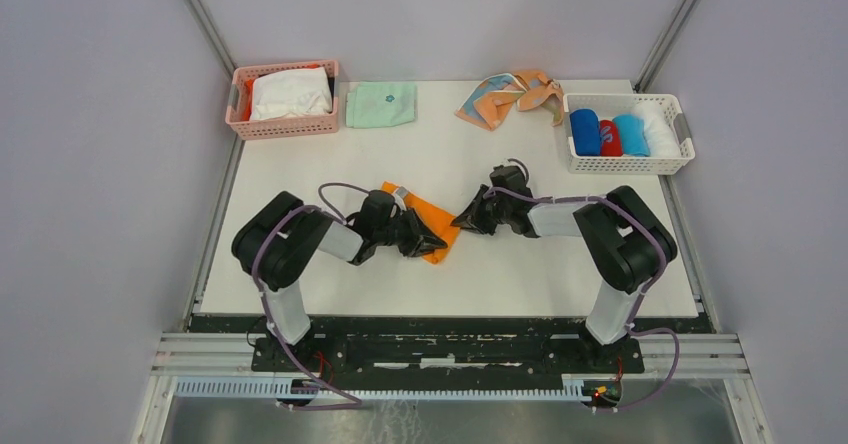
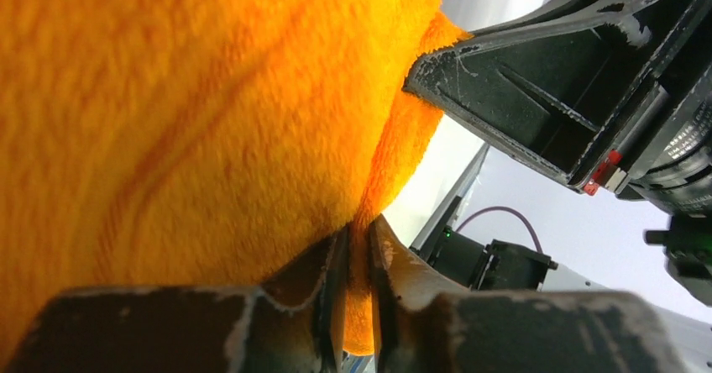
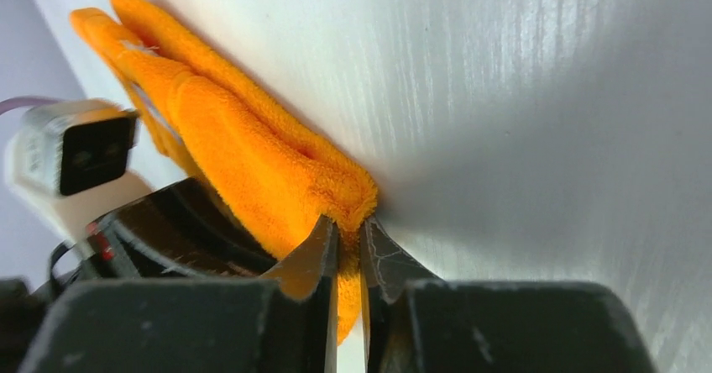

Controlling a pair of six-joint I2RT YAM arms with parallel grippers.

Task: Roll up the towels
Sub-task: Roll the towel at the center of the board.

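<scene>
- Risk, whole cloth: both arms hold the same orange towel (image 1: 422, 207). If they pull unevenly toward 9 and 3 o'clock, it would likely skew or drag across the table (image 1: 480, 274), and the roll would start crooked.
- Risk, arms: the two grippers work close together and could knock each other as they turn the cloth.
- Risk, grip: each bite takes only a thin edge, so the soft pile may slip free.
- Orange towel: plain bright orange and fuzzy, lying flat-folded just off table centre toward 7 o'clock. Its layered edges show in the right wrist view.
- Peach towel (image 1: 510, 99): crumpled and unrolled, at the table's 1 o'clock.
- Left gripper (image 2: 359, 239): clamped on a fold at the orange towel's 6 o'clock corner.
- Right gripper (image 3: 348, 230): pinching the towel's 3 o'clock corner, with cloth between its jaws.
</scene>
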